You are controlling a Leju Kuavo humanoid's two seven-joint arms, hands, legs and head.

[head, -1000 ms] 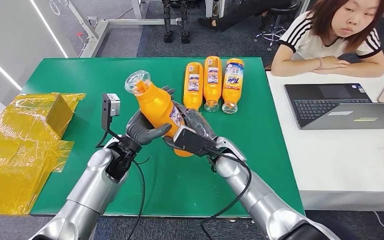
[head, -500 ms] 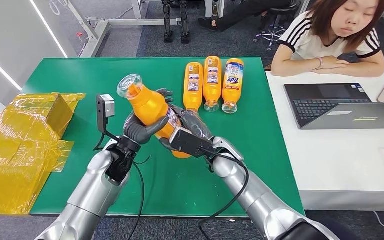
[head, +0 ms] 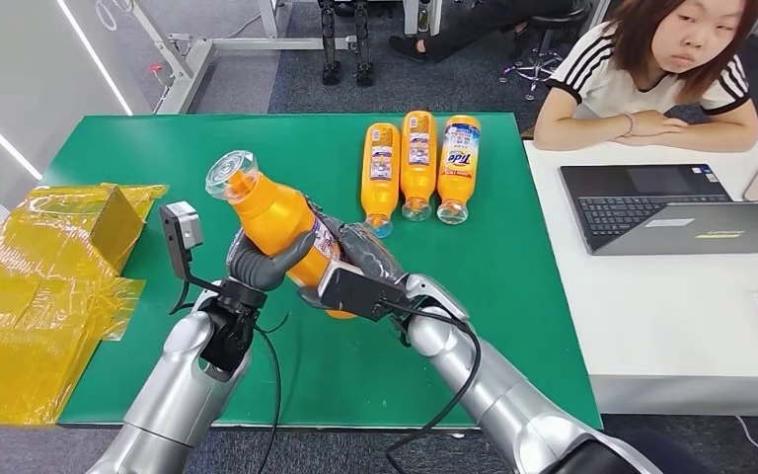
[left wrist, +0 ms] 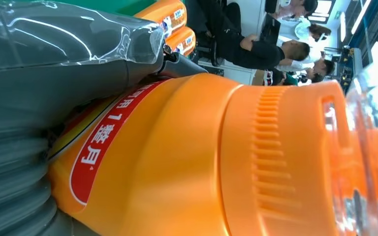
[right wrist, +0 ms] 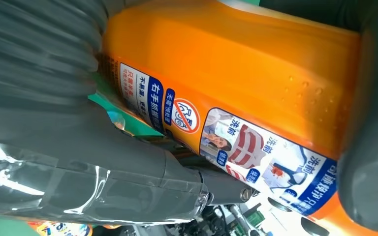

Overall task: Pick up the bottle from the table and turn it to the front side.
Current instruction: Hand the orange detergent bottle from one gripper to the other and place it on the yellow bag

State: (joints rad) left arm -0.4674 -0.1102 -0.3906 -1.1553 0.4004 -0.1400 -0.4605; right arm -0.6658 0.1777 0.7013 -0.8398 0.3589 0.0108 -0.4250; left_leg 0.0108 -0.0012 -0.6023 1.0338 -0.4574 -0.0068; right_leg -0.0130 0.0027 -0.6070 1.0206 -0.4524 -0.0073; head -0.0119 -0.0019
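The orange bottle (head: 281, 222) is up off the green table (head: 513, 276), held between both hands; its long axis runs aslant, clear cap (head: 230, 173) pointing up and away toward the robot's left, base down toward the right. The left hand (head: 262, 262) wraps the upper body just below the shoulder, thumb across the near face; the right hand (head: 355, 259) grips the lower body, its fingers (right wrist: 369, 162) pressed on the labelled side (the small-print label with pictures, which I take to be the back). So neither hand is free, and both sit on the bottle's barrel, one above the other along its length; any roll about that long axis, I judge, must come from one hand easing while the other turns. Three more bottles (head: 417, 163) lie side by side beyond the fingers, close together.
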